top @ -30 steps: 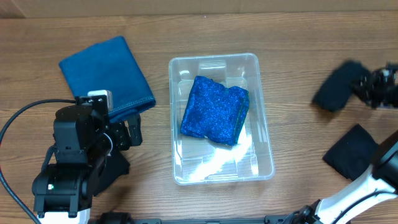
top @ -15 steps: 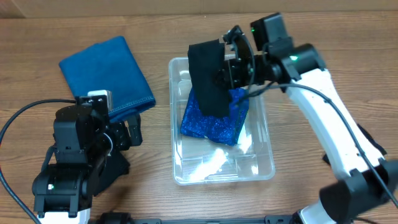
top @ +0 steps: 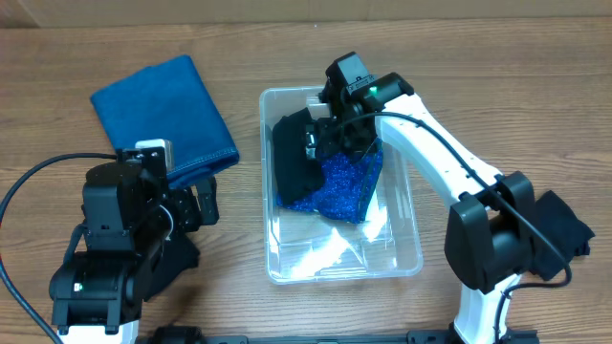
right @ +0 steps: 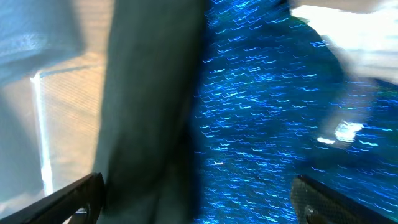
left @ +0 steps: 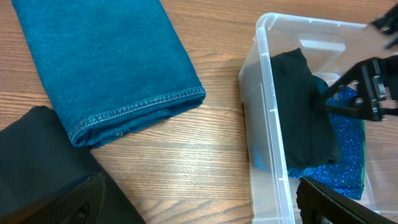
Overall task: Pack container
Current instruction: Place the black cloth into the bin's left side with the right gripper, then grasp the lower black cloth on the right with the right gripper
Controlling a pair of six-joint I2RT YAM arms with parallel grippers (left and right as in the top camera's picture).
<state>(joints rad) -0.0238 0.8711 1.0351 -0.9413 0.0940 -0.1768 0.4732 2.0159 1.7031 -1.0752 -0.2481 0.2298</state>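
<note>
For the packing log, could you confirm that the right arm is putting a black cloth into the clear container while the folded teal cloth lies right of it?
Not quite: the overhead view shows the folded teal cloth on the table left of the container, not right. The rest stands: the right gripper is at the black cloth inside the container.

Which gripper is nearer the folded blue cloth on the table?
Left. The left gripper hangs at the edge of the folded blue cloth; the right gripper is inside the clear plastic container.
</note>
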